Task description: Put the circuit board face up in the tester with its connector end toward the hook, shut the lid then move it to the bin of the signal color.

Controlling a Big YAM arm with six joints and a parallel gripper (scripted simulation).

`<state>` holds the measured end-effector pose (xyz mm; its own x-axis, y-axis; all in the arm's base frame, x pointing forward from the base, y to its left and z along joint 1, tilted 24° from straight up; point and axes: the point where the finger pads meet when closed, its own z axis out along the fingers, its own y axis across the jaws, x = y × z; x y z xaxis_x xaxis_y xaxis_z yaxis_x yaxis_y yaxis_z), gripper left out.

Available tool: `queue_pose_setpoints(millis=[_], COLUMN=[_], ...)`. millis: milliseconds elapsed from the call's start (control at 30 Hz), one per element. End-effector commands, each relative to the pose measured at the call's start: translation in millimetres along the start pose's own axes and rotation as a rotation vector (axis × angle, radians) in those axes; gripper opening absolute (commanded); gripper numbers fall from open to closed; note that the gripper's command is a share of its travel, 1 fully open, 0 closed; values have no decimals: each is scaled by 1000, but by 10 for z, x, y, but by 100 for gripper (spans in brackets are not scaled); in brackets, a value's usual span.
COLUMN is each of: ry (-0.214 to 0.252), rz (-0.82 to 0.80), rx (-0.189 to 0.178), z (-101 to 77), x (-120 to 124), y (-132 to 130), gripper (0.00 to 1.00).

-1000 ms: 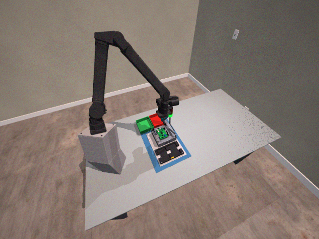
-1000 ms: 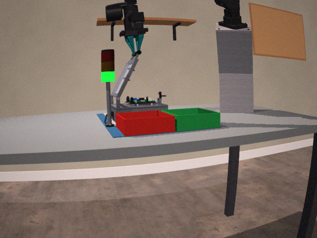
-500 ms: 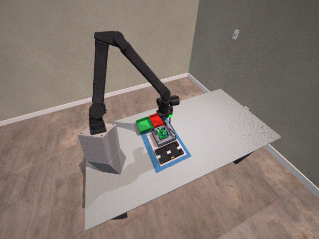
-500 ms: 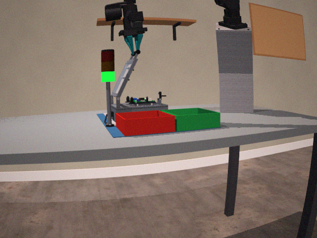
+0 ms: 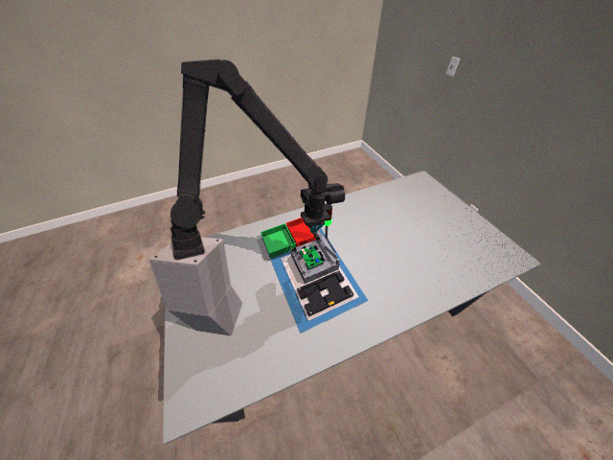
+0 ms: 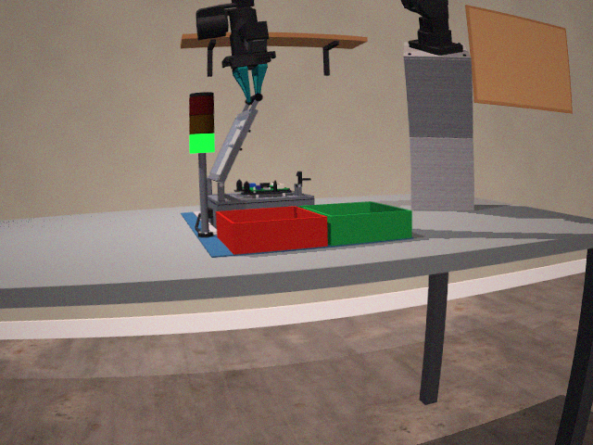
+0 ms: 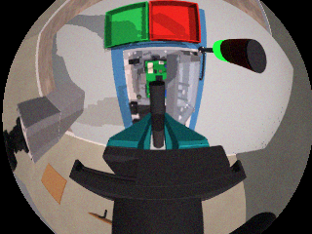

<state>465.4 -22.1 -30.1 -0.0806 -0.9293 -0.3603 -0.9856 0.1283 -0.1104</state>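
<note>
Fingers (image 6: 252, 84) pinch raised lid's handle (image 6: 257, 97); every view shows board (image 7: 156, 70) beneath.

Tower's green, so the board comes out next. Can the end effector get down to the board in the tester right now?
Probably not yet. The end effector is shut on the lid's handle, holding the lid raised. With the lid up, the board lies uncovered from above, but it must release first.

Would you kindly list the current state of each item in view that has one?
Pincer: shut on the lid handle.
Lid: raised, tilted open on its hinge.
Circuit board: lying in the tester, uncovered.
Signal tower: green lit, upper segments dark.
Red bin: upright, nothing visible inside.
Green bin: upright, nothing visible inside.
Tray: both pockets without a board.
</note>
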Motion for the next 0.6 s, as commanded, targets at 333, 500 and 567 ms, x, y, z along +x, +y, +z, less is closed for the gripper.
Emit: queue_pose_setpoints(millis=[333,500,567], ry=[12,11,11], rz=[-13,-15,-16], rx=[157,156,156], z=[-274,-277,-276], x=[66,53,50], y=[-734,-759,-759], gripper=[0,0,0])
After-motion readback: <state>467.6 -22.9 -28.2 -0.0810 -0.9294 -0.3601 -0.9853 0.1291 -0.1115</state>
